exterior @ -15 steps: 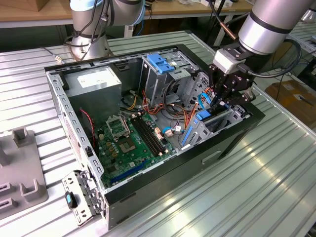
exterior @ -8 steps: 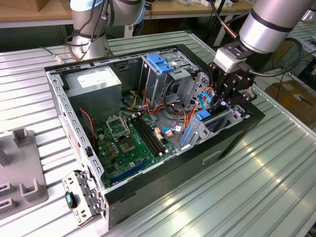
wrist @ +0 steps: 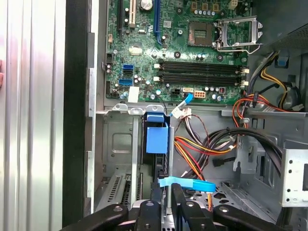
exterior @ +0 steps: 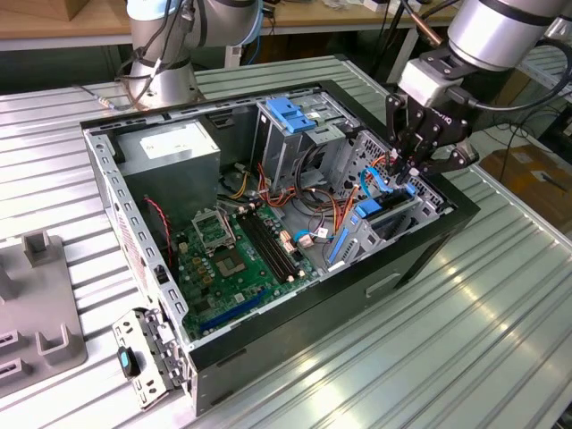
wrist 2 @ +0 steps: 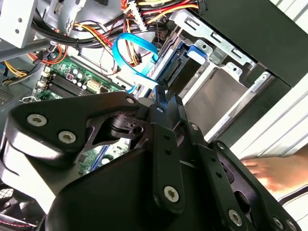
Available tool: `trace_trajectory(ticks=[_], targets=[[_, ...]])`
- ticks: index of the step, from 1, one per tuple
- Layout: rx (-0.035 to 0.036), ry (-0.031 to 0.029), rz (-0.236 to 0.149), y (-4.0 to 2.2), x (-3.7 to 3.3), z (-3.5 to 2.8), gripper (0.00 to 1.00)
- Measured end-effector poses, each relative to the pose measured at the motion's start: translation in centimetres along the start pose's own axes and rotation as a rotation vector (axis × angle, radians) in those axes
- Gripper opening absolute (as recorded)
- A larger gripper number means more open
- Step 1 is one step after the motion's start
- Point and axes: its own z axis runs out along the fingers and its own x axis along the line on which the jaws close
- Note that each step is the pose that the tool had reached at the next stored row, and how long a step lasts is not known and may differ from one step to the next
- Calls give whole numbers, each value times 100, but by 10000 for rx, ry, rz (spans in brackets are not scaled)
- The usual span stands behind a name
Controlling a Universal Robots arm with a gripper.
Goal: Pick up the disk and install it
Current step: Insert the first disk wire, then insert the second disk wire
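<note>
A: Gripper (exterior: 413,166) status?

B: Slightly open and empty, fingers just above the disk (wrist: 157,137) in the first wrist view. Hanging over the open computer case (exterior: 429,234), at the exterior view's right.

A: Disk position?

B: On edge, blue carrier showing, down inside the metal drive bay (wrist: 115,144) just beside the motherboard (wrist: 183,53). Blue cable (wrist: 187,183) right next to the fingertips.

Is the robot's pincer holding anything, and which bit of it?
No: the pincer is slightly open and empty, just above the disk, which stands on edge in the drive bay of the computer case.
</note>
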Motion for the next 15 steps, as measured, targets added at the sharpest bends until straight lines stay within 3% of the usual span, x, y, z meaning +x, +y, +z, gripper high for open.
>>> trace_trajectory(ticks=[6, 10, 15], targets=[[0, 1, -3, -36, -6, 7, 24], [-1, 3, -30, -103, -4, 68, 24], [-1, 4, -31, -111, -4, 69, 24]])
